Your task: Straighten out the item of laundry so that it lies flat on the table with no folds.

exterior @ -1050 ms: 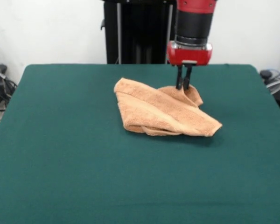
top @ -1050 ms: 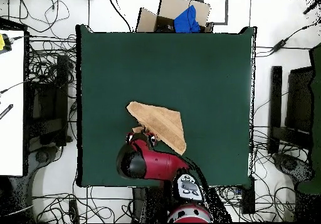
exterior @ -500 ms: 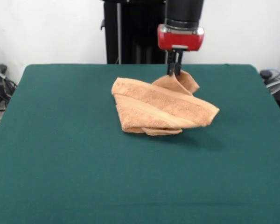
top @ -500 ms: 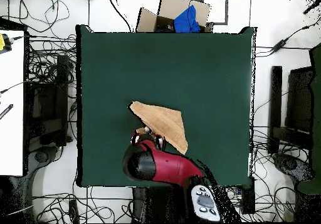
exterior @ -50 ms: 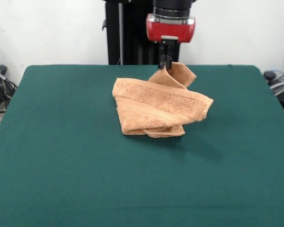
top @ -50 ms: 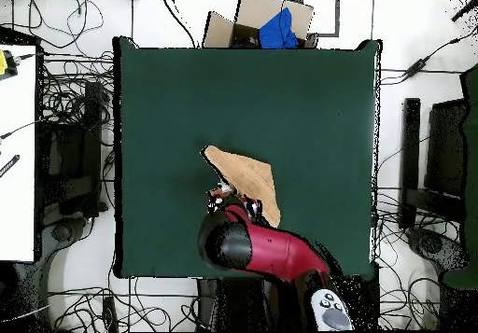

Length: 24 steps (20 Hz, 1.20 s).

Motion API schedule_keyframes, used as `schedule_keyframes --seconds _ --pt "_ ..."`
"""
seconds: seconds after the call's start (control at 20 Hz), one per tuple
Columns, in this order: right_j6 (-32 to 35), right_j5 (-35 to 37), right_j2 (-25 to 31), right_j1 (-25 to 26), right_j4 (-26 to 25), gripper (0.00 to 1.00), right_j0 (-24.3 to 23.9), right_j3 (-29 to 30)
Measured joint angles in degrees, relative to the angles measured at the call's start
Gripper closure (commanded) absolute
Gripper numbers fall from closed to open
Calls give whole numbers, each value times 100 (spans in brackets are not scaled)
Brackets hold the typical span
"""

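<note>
Pincer [exterior @ -50 ms: 165, 64] pinches towel [exterior @ -50 ms: 157, 108] corner, raised. Rest of towel (folded, rumpled) lies on worktop [exterior @ -50 ms: 61, 156].

In the overhead view the arm [top @ -50 ms: 266, 250] covers the towel [top @ -50 ms: 250, 178] edge nearest it and the gripper. In the front view the arm is cut off above the gripper [exterior @ -50 ms: 165, 63], and the towel's folds hide its underside and tag.

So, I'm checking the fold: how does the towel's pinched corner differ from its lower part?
The pinched corner is lifted, held by the gripper; the towel's lower part rests on the table. The corner is one thin flap, the lower part stacked folds. Both are peach-orange terry.
</note>
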Motion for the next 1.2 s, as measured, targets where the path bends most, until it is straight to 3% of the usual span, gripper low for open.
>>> schedule_keyframes --seconds 0.5,0.9,1.2 --pt "0 69 73 -328 -2 100 -40 47" --pt "0 125 147 -844 0 100 -41 532" --pt "0 680 153 -1418 53 100 -8 933"
